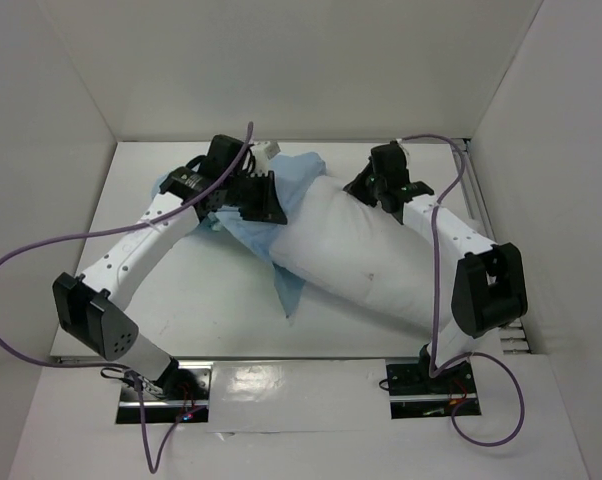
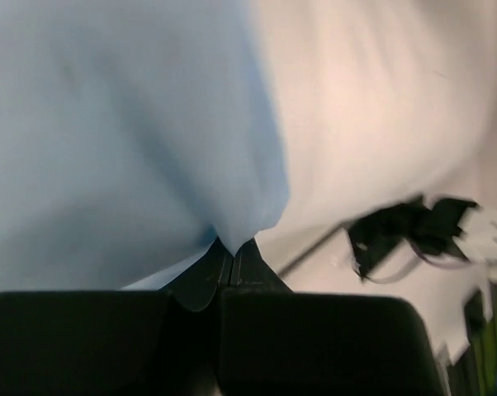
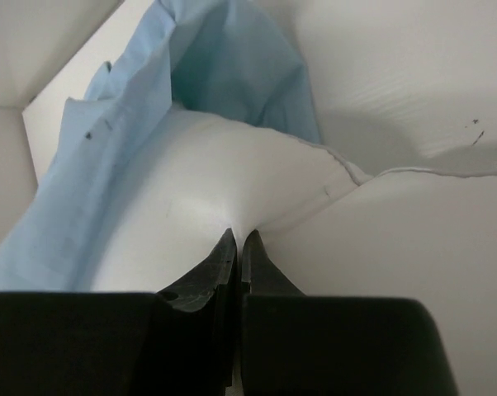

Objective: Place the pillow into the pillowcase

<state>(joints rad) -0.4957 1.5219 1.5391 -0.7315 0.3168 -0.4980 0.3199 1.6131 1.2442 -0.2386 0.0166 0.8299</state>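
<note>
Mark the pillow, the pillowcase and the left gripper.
pillow (image 1: 381,255): top view, middle of its white face.
pillowcase (image 1: 296,175): top view, far blue fold.
left gripper (image 2: 234,254): left wrist view, between its closed fingertips.

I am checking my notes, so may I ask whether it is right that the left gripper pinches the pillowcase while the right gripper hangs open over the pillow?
Not quite: the right gripper is shut on the pillow, pinching its white cloth, as the right wrist view shows. The left gripper does pinch the pillowcase.
</note>
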